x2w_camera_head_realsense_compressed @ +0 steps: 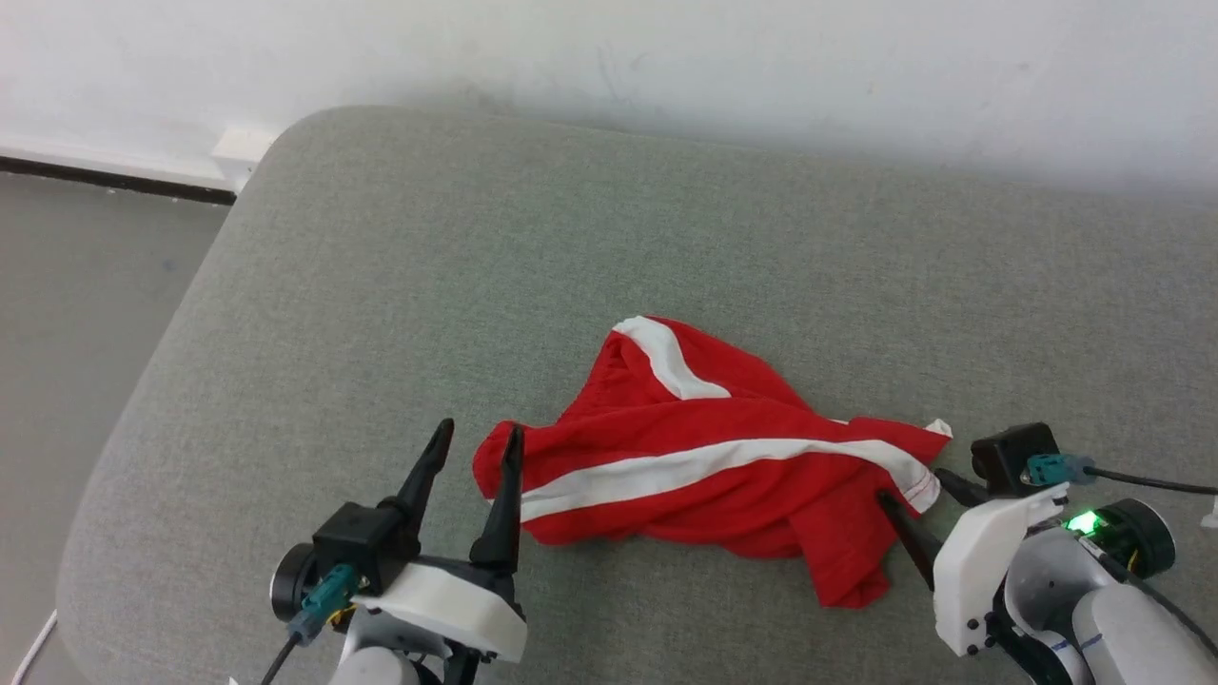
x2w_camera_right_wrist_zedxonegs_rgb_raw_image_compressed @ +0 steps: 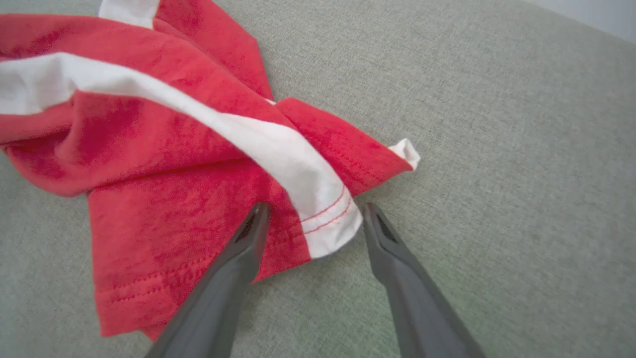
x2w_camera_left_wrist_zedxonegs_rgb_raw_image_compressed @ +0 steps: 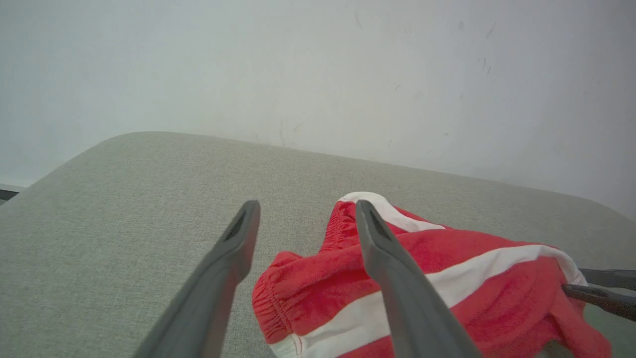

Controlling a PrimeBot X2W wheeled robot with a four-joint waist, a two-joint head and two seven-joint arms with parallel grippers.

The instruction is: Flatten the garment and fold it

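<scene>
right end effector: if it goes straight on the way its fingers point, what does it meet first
Most likely the bright red fabric shorts with the white stripe: their hem lies between the open fingers of the right end effector, with the grey fabric cushion beneath. How near is unclear.

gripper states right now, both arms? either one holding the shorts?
Left gripper: open, holding nothing; one finger over the garment's left end.
Right gripper: open, fingers either side of the garment's white-striped hem, not closed on it.
</scene>
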